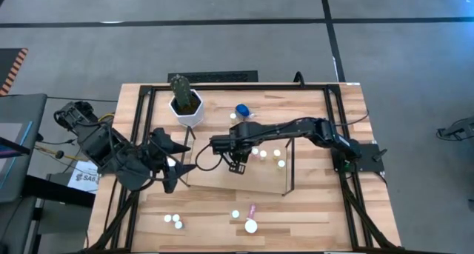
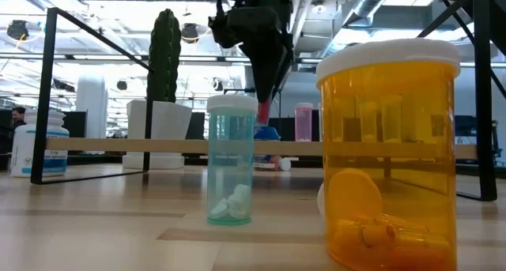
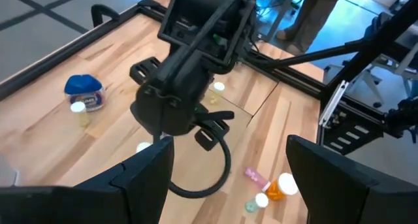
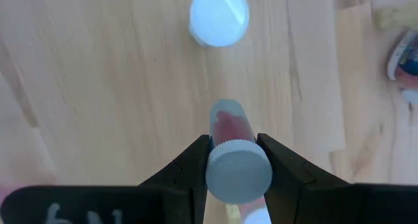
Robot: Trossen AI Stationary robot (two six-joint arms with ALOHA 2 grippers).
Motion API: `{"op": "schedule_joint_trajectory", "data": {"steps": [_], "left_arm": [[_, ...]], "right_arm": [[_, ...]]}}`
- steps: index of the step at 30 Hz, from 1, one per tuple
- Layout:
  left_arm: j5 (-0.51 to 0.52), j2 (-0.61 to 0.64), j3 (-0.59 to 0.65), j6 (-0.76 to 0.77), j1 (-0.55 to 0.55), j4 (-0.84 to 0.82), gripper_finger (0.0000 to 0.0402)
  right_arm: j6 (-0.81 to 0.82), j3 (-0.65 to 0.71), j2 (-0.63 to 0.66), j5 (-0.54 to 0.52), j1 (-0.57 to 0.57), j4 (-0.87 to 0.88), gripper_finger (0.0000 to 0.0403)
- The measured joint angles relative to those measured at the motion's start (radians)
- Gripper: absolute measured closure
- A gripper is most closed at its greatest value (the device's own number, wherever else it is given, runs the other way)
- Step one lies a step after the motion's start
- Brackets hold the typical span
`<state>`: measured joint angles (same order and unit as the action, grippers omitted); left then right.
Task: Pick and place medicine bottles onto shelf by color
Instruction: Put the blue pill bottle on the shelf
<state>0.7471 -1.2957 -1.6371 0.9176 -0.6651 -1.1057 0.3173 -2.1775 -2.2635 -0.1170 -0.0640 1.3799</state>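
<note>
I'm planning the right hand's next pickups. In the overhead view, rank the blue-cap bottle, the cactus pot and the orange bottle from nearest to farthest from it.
From the right hand, over the shelf:
1. Blue-cap bottle, on the table's far side.
2. Cactus pot, toward the far left corner.

The orange bottle, near the front edge, is about as far as the cactus pot; too close to rank.

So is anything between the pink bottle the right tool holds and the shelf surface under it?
Nothing visible. The right tool grips the pink bottle over bare shelf; a white-capped bottle stands clear ahead.
</note>
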Motion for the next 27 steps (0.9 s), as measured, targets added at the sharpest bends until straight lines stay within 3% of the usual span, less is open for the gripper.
{"op": "schedule_joint_trajectory", "data": {"steps": [27], "left_arm": [[0.019, 0.000, 0.000, 0.027, 0.000, 0.010, 0.0120]], "right_arm": [[0.044, -0.001, 0.000, 0.069, 0.002, 0.012, 0.0269]]}}
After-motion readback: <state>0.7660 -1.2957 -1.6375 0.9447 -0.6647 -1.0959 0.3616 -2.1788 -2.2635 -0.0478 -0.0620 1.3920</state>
